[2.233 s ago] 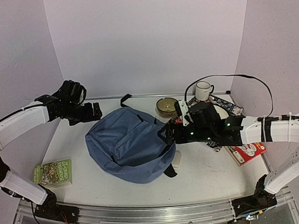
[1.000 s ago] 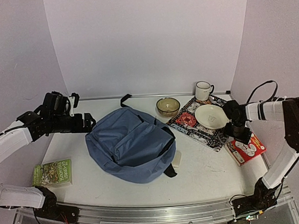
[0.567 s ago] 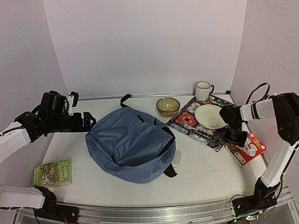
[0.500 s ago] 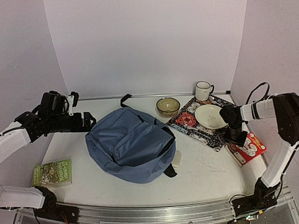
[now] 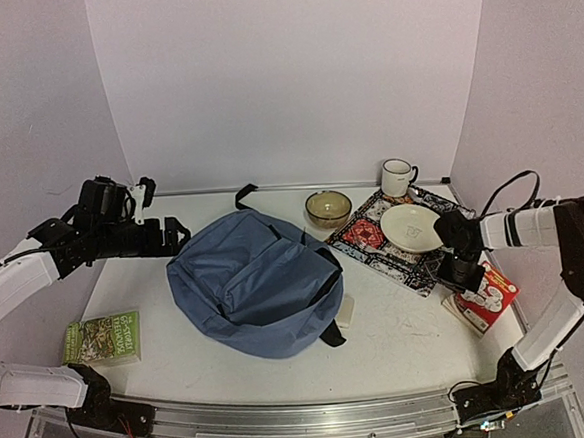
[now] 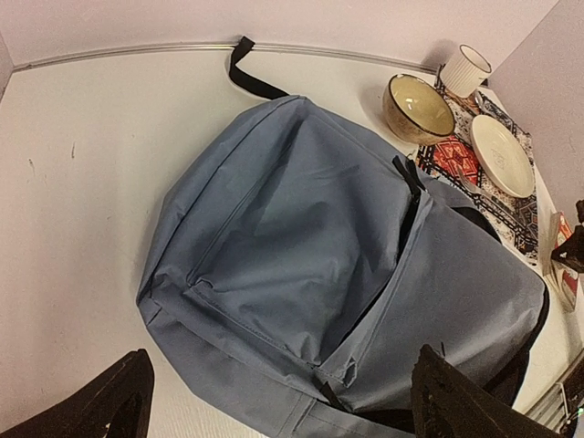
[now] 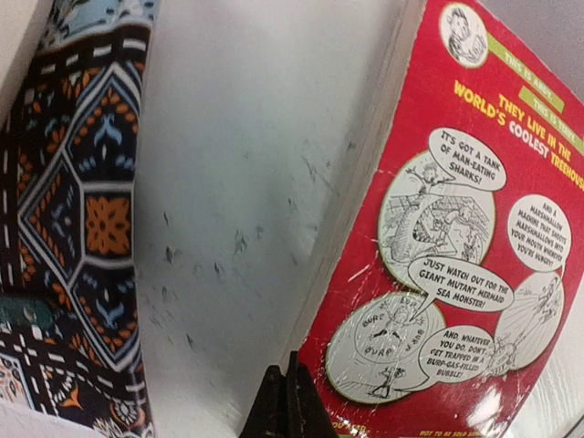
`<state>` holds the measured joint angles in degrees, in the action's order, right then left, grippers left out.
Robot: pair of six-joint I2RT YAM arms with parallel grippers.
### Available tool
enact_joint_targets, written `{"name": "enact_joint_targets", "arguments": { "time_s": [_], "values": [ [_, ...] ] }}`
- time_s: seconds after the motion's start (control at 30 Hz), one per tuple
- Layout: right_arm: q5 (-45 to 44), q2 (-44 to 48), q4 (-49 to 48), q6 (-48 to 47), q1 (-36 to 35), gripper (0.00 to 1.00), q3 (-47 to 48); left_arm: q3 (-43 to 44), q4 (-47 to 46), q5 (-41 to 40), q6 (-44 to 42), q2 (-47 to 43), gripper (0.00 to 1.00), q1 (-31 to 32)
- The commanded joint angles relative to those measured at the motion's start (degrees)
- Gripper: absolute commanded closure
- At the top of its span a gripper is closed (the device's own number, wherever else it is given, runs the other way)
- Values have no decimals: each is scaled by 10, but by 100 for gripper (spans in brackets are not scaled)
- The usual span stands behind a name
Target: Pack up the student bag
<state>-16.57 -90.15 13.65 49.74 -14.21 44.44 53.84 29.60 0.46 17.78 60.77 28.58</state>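
Getting the red book (image 5: 481,301) off the table (image 5: 401,342) calls for a surer hold: the right gripper (image 7: 285,401) sits at its edge with fingers (image 7: 269,412) pinched together, and whether they catch the cover cannot be told. Farther in, the student bag (image 5: 254,282) lies flat mid-table, so the left gripper (image 6: 278,411), spread wide by its left side, should pull it open

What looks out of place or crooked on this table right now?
The red book at the right hand stands out: it lies askew on the table, and the left wrist view suggests one edge is tipped up. The student bag, bowl, plate and mug look fine.
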Motion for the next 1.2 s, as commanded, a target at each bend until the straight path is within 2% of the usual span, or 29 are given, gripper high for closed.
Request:
{"name": "enact_joint_targets", "arguments": {
  "time_s": [0.0, 0.23, 0.37, 0.47, 0.53, 0.57, 0.67, 0.77, 0.97, 1.17],
  "values": [
    [62, 19, 77, 48, -82, 100, -31, 1, -23, 21, -4, -5, 1, 0],
    [80, 39, 102, 176, -278, 100, 0, 1, -25, 30, -1, -3, 1, 0],
    [87, -25, 104, 185, -373, 100, 96, 3, -26, 30, -2, -3, 1, 0],
    [76, -85, 129, 169, -410, 99, 180, 2, -27, 30, 0, -3, 1, 0],
    [48, -88, 152, 165, -410, 85, 193, 1, -27, 34, 1, -2, 1, 0],
    [30, -80, 158, 161, -404, 74, 190, 0, -28, 35, 1, -1, 1, 0],
    [8, -36, 163, 133, -368, 53, 161, 0, -28, 35, 1, -2, 1, 0],
    [-7, 13, 163, 100, -315, 40, 123, 1, -28, 35, 0, -4, 1, 0],
    [-32, 95, 150, 14, -185, 21, 52, 0, -30, 33, -2, -5, 1, 0],
    [29, 147, 70, -88, -10, 12, -19, -1, -29, 33, -1, -5, 1, 0]
  ]
}}
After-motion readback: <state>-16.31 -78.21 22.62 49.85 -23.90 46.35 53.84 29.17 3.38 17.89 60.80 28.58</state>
